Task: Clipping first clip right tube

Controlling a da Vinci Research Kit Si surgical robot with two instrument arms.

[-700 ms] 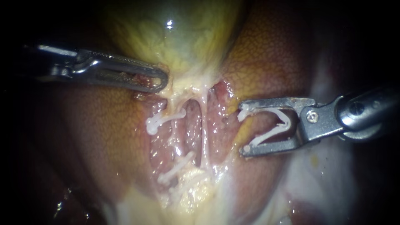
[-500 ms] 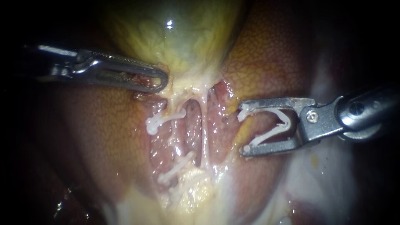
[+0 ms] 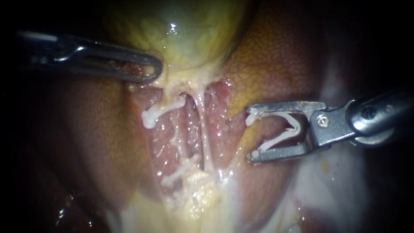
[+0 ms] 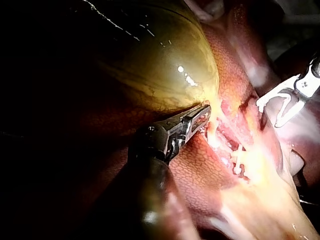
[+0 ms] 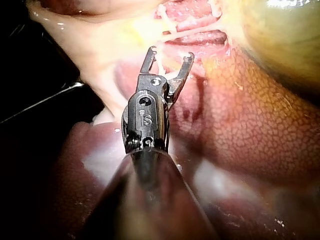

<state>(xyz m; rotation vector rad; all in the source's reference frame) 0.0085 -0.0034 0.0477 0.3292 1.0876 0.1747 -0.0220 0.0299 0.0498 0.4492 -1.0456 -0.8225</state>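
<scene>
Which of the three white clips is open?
The clip in the right instrument: its two arms spread into a V, while the upper clip and the lower clip lie closed.

R tube [image 3: 202, 133] ahead of R pincer [image 3: 252, 137], clip [image 3: 280, 131] inside it; beyond, L tube [image 3: 179, 142] w/ 2 clips [image 3: 161, 113]; gallbladder [image 3: 185, 39] in L pincer [image 3: 151, 71].

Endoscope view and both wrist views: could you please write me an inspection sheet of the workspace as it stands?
Surface: liver, gallbladder lying against it.
Job's things: right tube bare; open clip apart from it, to its right.
Clutter: upper clip and lower clip, closed, left of that tube.
Instruments: left instrument jaws shut on gallbladder edge; right instrument jaws hold the open clip.
Cables: nothing seen.
Surroundings: dark, nothing seen.
</scene>
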